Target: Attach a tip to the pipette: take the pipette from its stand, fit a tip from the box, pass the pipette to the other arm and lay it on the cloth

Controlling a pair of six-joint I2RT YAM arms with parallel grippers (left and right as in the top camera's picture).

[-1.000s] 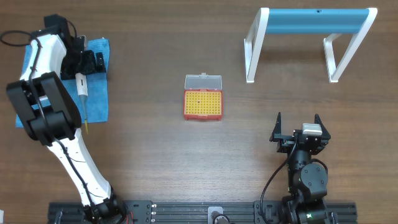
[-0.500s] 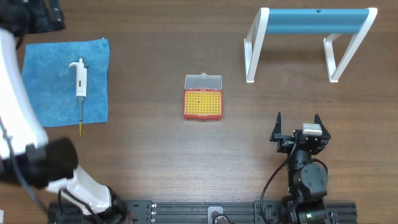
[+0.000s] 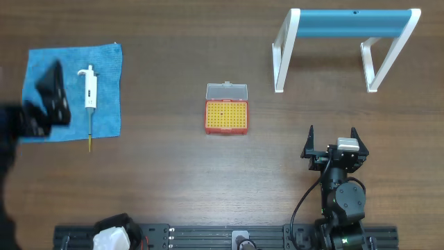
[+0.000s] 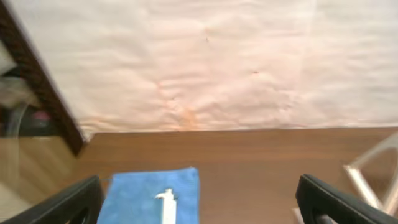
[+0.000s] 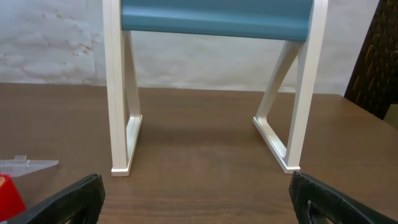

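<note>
Lying flat on the cloth (image 3: 41, 59), the pipette (image 3: 89, 90) is resting with its white body on the fabric. Its thin yellow tip (image 3: 90, 142) is projecting past the cloth's edge nearest the arm bases and onto the bench (image 3: 173, 180).

**Handling (judgement).**
- The pipette is probably behaving as a light, rigid plastic tool with a smooth, somewhat slippery shell.
- The tip is most likely only pressed on, so it is the fragile part: a side knock could be bending it or popping it off.
- Any grasp should be going across the thick white body near its middle, clear of the hooked head and well away from the tip.
- The cloth is soft and is likely cushioning the pipette and keeping it from rolling.

**Left hand.** The left hand (image 3: 54, 96) is hovering above the cloth, beside the pipette and apart from it. Its fingers are standing spread wide, carrying nothing and touching nothing visible. In its wrist view the cloth (image 4: 134, 193) and the pipette (image 4: 166, 205) are showing between them.

**Right hand.** The right hand (image 3: 332, 137) is sitting well apart from the cloth, beyond the tip box (image 3: 226, 116). It is facing the stand (image 3: 347, 24), with its fingers parted and empty.
</note>
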